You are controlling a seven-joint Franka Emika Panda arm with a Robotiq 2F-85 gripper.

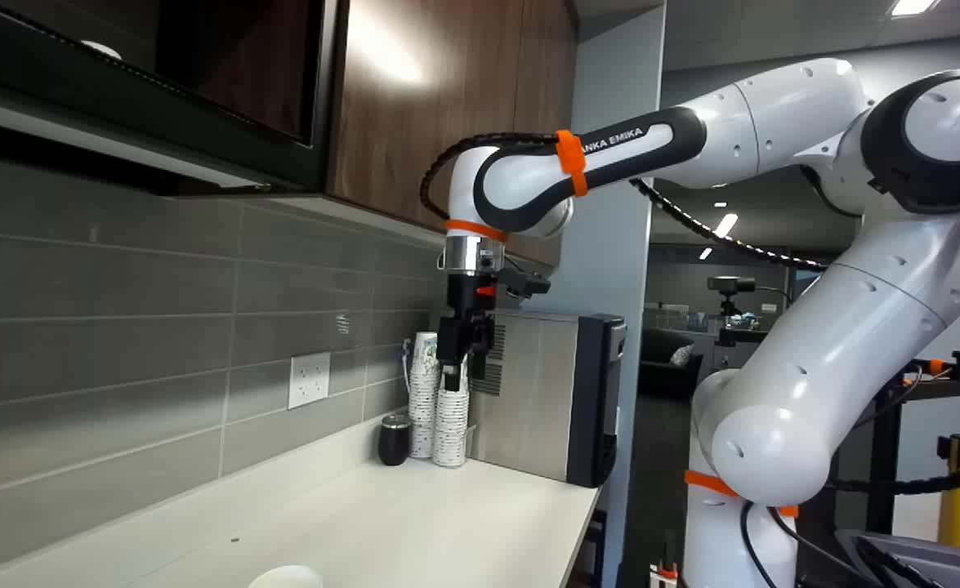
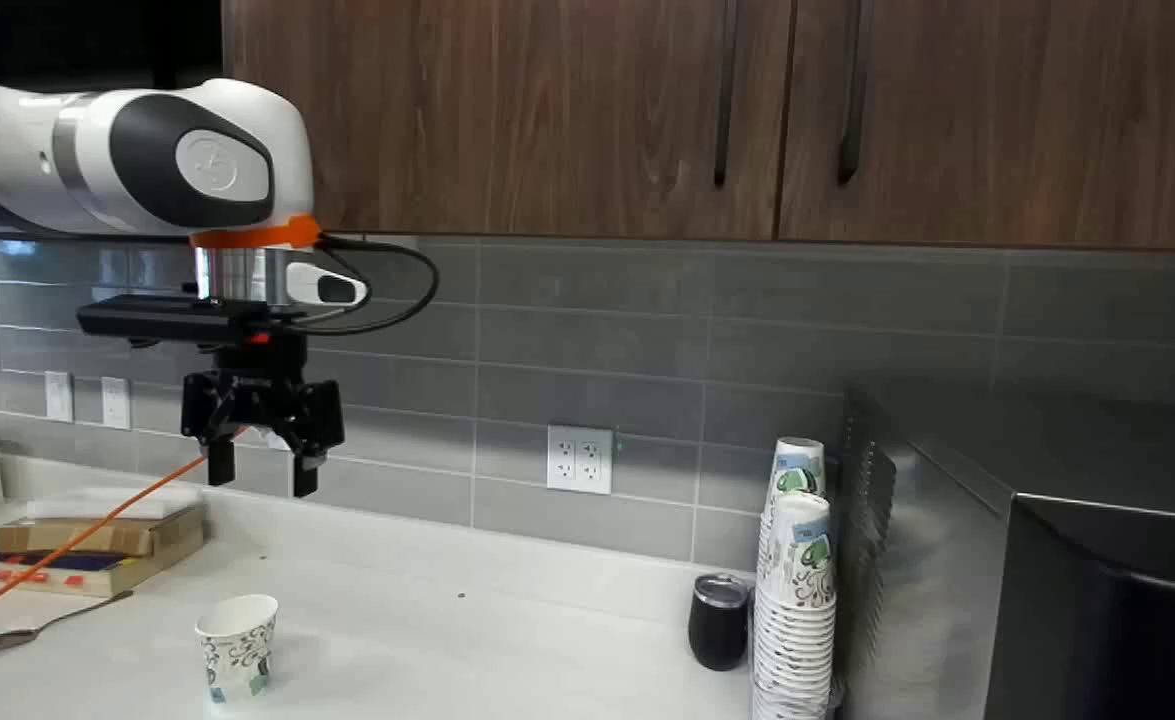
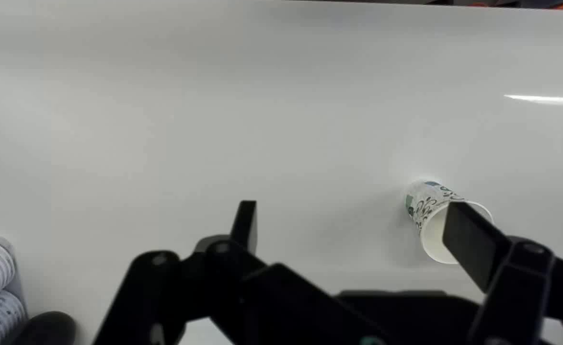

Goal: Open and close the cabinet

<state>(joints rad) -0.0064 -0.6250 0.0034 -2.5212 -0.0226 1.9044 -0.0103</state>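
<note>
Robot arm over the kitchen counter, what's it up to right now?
It's a Franka arm with its pincer open, empty and pointing down above the white counter, so nothing is being handled. The job is opening and closing the wood-grain wall cabinet. Its doors look shut, and the pincer hangs lower than their handles, touching neither. I can't tell whether the job is starting or finished. A paper cup stands upright on the counter.

The white arm [image 1: 864, 318] bends at a high elbow [image 1: 929, 139], its forearm [image 1: 721, 135] slanting down to the silver-cuffed wrist [image 1: 467, 253]; beneath, the black pincer [image 2: 263, 473] points straight down, its two fingers [image 2: 305, 474] parted wide and hanging roughly parallel.
</note>
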